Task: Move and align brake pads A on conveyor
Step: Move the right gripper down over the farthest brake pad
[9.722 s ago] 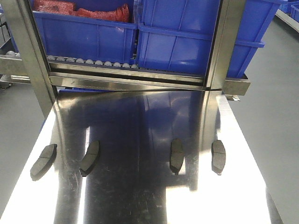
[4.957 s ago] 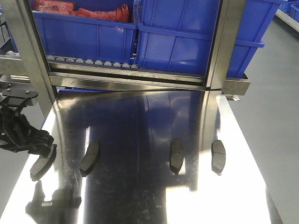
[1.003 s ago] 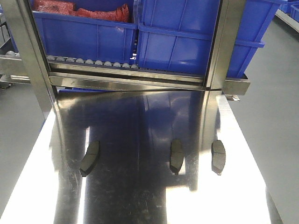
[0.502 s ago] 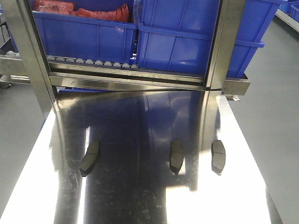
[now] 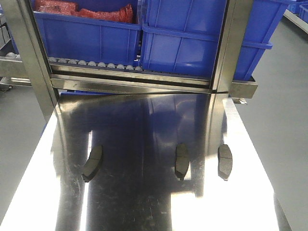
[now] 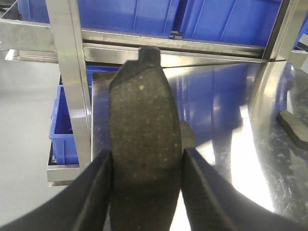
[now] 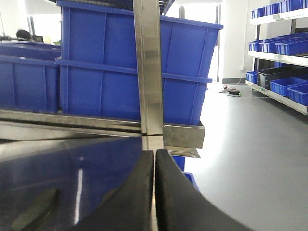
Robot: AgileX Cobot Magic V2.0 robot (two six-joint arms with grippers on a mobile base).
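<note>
the left gripper (image 6: 147,156) is clamped on a flat dark grey oblong brake pad (image 6: 144,110). its two black fingers (image 6: 98,187) press the pad's long edges from either side. in the left wrist view this held pad's long axis runs straight away from the gripper. its speckled broad face is turned to the camera, and a small end tab (image 6: 149,53) points toward the rack ahead. the gripper aims level and forward, with the left edge of the mirror-shiny stainless steel tabletop (image 6: 231,110) and a steel upright post (image 6: 70,72) beyond the pad. how high the pad sits above the table cannot be told.

three more dark grey pads lie flat on the tabletop in the front view, in a loose row. the left pad (image 5: 92,162) is skewed, with its long axis running from near-left to far-right. the middle pad (image 5: 182,160) and the right pad (image 5: 224,161) lie close to each other and nearly parallel. their long axes point almost straight at the roller rack (image 5: 96,64) and the blue plastic bins (image 5: 192,43). the left pad is well apart from those two.

the right gripper (image 7: 155,166) has its black fingers pressed together with nothing between them. it points level toward a steel post (image 7: 149,72) in front of the bins, well above the reflective tabletop. a blurred dark oblong shape (image 7: 36,209) shows at the lower left of that view, and it is too unclear to say whether it is a pad.
</note>
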